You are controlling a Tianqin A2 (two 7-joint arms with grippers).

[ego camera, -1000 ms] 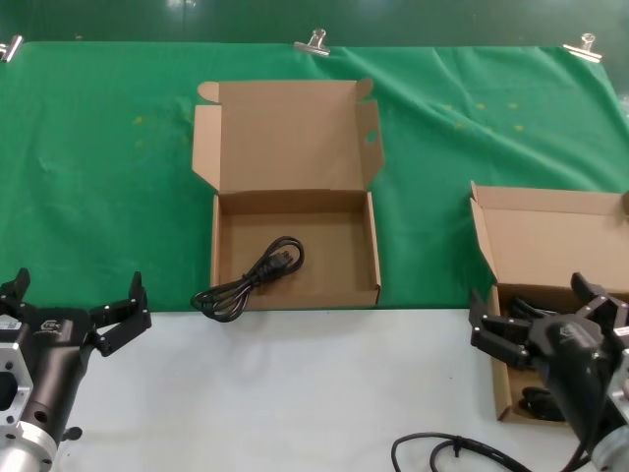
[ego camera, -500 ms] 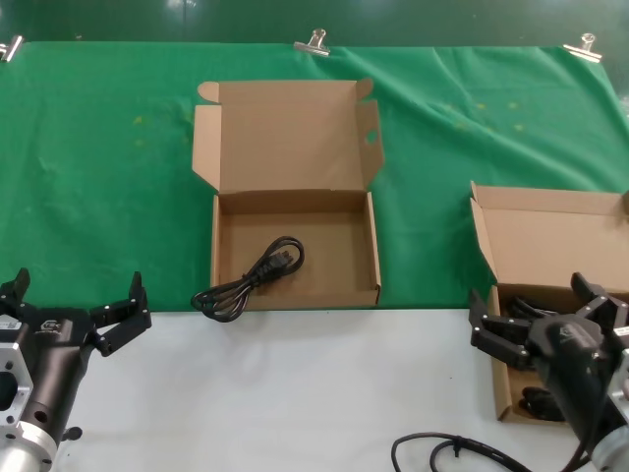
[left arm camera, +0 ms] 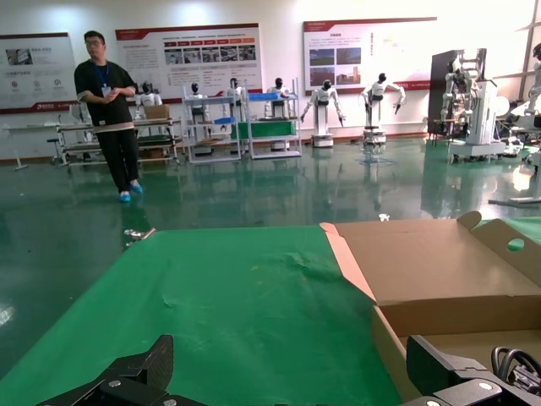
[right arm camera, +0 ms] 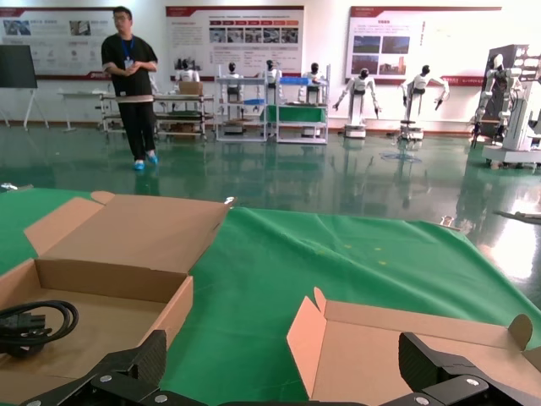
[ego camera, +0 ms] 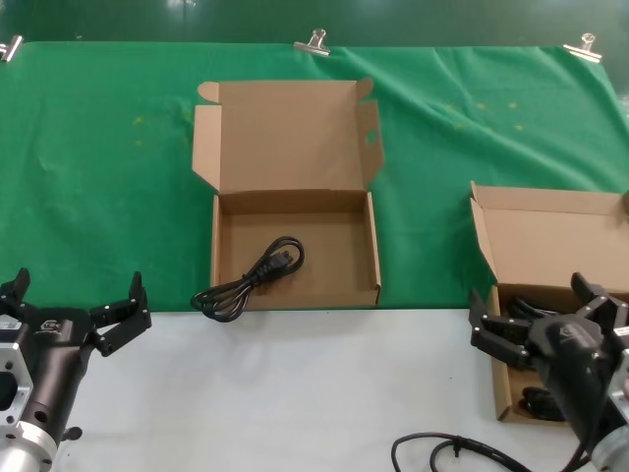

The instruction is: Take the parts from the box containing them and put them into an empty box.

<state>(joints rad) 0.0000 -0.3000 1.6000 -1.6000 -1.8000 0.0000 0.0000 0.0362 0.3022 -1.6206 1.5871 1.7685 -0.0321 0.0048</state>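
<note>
A box with ear-flap lid (ego camera: 292, 138) stands open at the middle of the green cloth. One coiled black cord (ego camera: 251, 280) lies in its tray, its end hanging over the front edge. It also shows in the left wrist view (left arm camera: 517, 365) and the right wrist view (right arm camera: 32, 324). The other box (ego camera: 550, 241) is at the right, with black cords (ego camera: 536, 401) in it, partly hidden by my right gripper (ego camera: 536, 305), which hovers open over its back left corner. My left gripper (ego camera: 79, 295) is open and empty at the front left, apart from both boxes.
The green cloth (ego camera: 98, 177) is held by metal clips (ego camera: 313, 41) at the back edge. The white tabletop (ego camera: 295, 383) runs along the front. A thick black cable (ego camera: 442, 452) loops at the front right. A person (left arm camera: 108, 110) stands far behind.
</note>
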